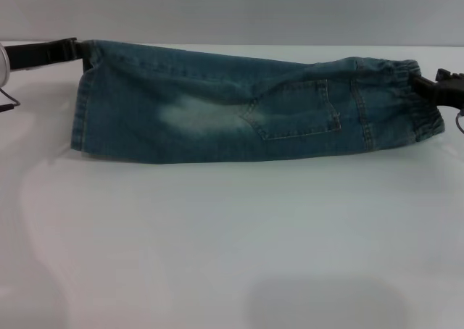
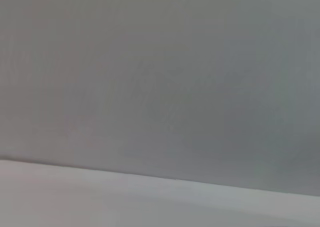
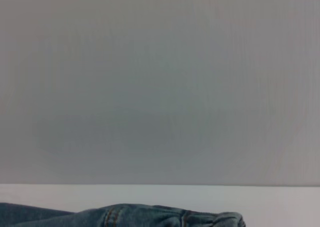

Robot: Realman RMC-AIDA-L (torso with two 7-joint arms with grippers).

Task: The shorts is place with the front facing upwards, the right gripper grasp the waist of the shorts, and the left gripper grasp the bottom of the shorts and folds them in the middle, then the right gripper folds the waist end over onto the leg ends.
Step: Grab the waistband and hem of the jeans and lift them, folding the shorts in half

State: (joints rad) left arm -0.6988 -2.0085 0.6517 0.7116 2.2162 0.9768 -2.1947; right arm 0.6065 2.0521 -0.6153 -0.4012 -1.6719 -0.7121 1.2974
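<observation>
The shorts [image 1: 239,104] are folded in half lengthwise and stretched out as a long denim band across the far part of the white table [image 1: 232,235]. A faded patch and a stitched pocket face me. The bottom of the shorts [image 1: 81,115] is at the left, where the left gripper [image 1: 78,51] is shut on its upper corner. The waist of the shorts [image 1: 395,72], gathered and puckered, is at the right, with the right gripper [image 1: 419,84] shut on it. A strip of the shorts [image 3: 150,217] shows in the right wrist view. The left wrist view holds only wall and table.
A grey wall [image 1: 232,10] rises behind the table's far edge. White tabletop spreads between the shorts and me, with a faint shadow [image 1: 326,300] near the front.
</observation>
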